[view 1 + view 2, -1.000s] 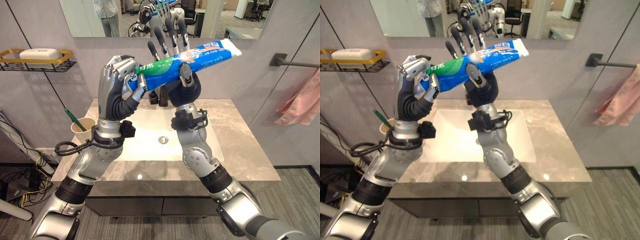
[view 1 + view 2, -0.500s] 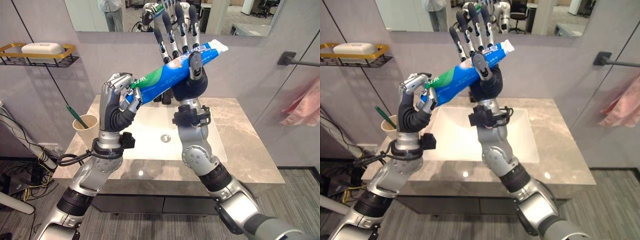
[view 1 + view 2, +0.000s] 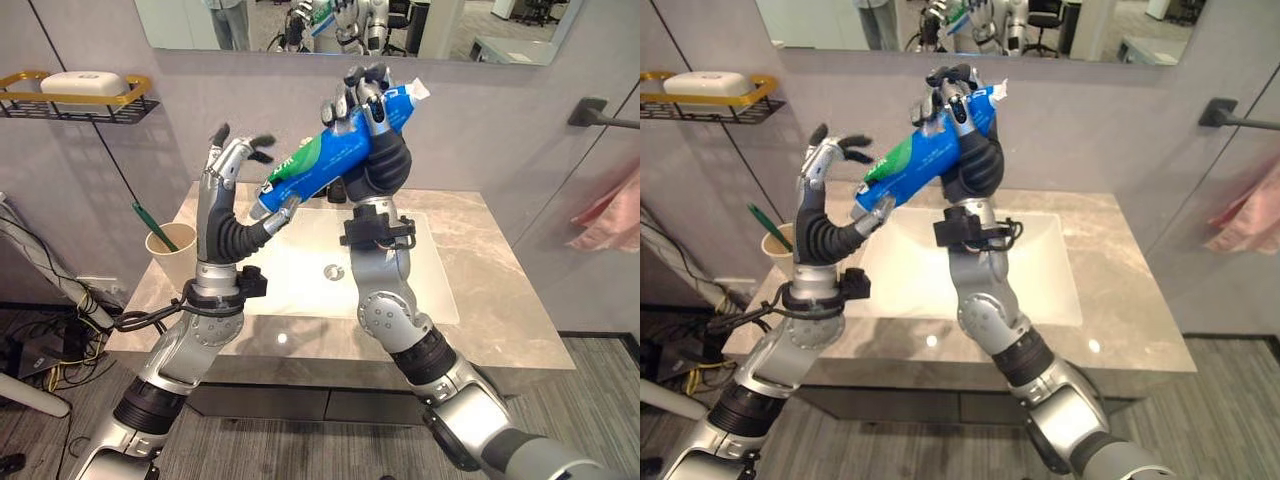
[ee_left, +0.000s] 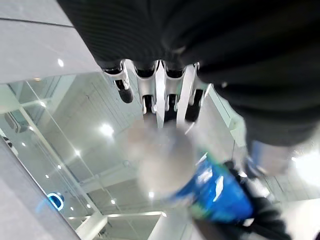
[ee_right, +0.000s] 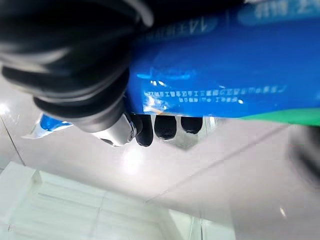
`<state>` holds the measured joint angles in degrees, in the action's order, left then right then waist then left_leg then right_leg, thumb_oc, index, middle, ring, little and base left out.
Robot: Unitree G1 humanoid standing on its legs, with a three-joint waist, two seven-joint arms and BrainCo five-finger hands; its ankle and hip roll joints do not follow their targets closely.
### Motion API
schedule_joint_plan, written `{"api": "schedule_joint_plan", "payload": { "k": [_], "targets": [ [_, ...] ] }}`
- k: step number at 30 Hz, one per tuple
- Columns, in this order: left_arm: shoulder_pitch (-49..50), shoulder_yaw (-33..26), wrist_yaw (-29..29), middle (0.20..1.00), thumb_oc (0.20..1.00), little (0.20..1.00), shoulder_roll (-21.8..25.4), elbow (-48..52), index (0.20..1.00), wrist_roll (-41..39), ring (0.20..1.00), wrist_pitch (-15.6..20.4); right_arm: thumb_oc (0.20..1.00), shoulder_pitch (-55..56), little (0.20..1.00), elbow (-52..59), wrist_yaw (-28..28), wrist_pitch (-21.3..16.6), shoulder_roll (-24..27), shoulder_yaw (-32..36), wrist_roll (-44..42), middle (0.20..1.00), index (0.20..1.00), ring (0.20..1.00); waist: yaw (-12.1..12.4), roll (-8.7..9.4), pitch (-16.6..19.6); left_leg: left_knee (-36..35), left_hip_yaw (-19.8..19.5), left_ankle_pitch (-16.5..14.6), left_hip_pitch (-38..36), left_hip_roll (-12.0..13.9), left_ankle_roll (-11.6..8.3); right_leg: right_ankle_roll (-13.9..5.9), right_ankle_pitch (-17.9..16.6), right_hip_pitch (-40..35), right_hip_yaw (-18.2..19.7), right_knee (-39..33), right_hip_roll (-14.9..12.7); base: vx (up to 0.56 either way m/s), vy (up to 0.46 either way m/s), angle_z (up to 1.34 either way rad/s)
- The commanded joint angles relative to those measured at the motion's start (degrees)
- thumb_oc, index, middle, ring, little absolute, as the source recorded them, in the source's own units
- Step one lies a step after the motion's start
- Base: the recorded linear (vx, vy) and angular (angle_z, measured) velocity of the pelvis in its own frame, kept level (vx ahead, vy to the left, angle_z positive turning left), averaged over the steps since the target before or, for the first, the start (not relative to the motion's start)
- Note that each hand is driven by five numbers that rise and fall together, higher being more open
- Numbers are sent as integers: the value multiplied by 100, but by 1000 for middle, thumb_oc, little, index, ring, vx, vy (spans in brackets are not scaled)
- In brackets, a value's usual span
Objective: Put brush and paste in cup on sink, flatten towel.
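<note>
A blue and green toothpaste tube [image 3: 318, 162] is held high above the sink [image 3: 300, 262], tilted with its cap end down toward my left. My right hand [image 3: 380, 160] is shut round its upper half; the right wrist view shows the tube [image 5: 210, 85] under curled fingertips [image 5: 161, 126]. Just beside the cap end, my left hand [image 3: 222, 190] stands open with its fingers [image 4: 155, 97] spread and its thumb under the cap. A beige cup [image 3: 166, 252] on the counter's left holds a green toothbrush [image 3: 148, 224]. A pink towel [image 3: 612, 205] hangs at the far right.
A gold wire shelf [image 3: 75, 100] with a white soap box is on the left wall. A dark towel bar [image 3: 605, 110] sticks out at the right. A mirror [image 3: 300, 20] runs along the wall behind the grey marble counter [image 3: 490, 300], showing a person standing.
My right hand's fingers have curled round the tube. My left hand has let go of the cap end and opened. The tube now tilts more steeply.
</note>
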<state>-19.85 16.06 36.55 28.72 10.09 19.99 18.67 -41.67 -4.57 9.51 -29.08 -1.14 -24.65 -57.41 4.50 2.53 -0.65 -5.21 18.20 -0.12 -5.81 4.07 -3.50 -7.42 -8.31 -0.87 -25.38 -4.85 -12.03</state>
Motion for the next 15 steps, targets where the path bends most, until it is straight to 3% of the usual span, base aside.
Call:
{"api": "schedule_joint_plan", "payload": {
  "k": [1,10,15],
  "targets": [
    [8,-171,268,1000,1000,1000,275,428,1000,-248,1000,114,200,-592,200,-124,185,-363,-527,490,308,200,200,200,193,333,136,21,-513,-111,61,-132,145,-379,-147,-311,379,126,-338,11,4,17],
    [319,-517,413,1000,1000,1000,417,605,1000,-337,1000,166,200,-925,200,-595,420,-463,-633,759,328,200,200,200,454,382,68,21,-713,-80,138,-155,144,-374,-88,-376,170,213,-363,9,-2,15],
    [796,-1028,599,1000,1000,1000,671,884,1000,-443,1000,368,200,-1239,200,-753,699,-579,-380,1053,595,200,200,200,852,422,-75,26,-1033,-40,309,-186,133,-393,-49,-429,-108,276,-385,-1,-17,27]
  ]
}}
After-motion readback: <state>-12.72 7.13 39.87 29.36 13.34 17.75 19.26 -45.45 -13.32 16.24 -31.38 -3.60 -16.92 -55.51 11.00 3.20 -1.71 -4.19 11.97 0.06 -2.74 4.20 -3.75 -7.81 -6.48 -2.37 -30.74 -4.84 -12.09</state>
